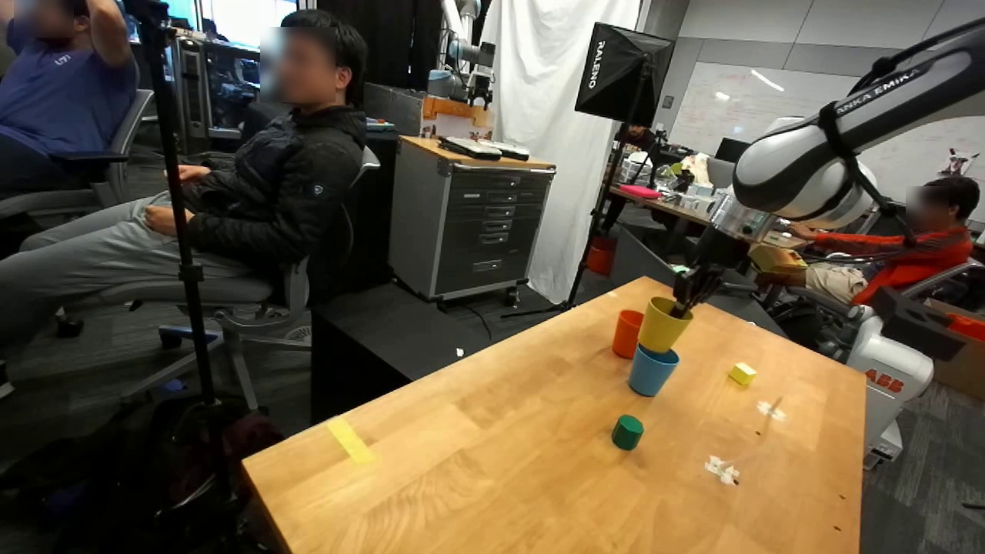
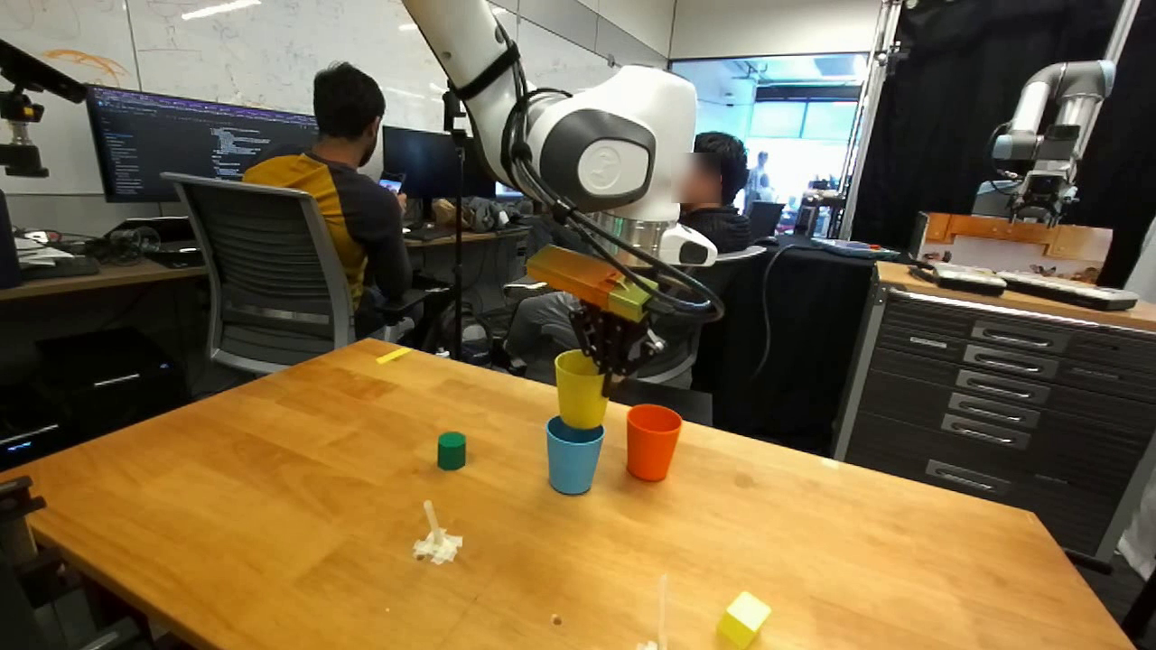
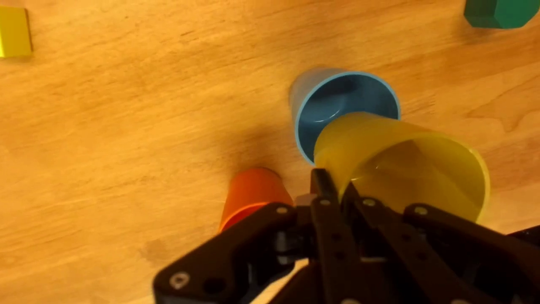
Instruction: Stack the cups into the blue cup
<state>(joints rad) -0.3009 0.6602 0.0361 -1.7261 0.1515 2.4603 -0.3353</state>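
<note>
One yellow cup (image 2: 578,390): held mouth up, its base over the opening of the blue cup (image 2: 573,465); whether the two touch, I cannot tell.
Jaws: nearly together, pinching the yellow cup's wall, one finger (image 3: 322,185) outside it and one inside.
Blue cup: upright on the table (image 2: 298,515).
Orange cup (image 2: 653,444): upright on the table, just right of the blue cup and slightly farther in an exterior view.
Green block (image 2: 452,452): left of the cups there.
Yellow cube (image 2: 745,620): near right.

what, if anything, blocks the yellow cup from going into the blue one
Nothing visible. The fingers hold the yellow cup, its base at the open mouth of the blue cup; the orange cup stands beside it, off that path.
</note>
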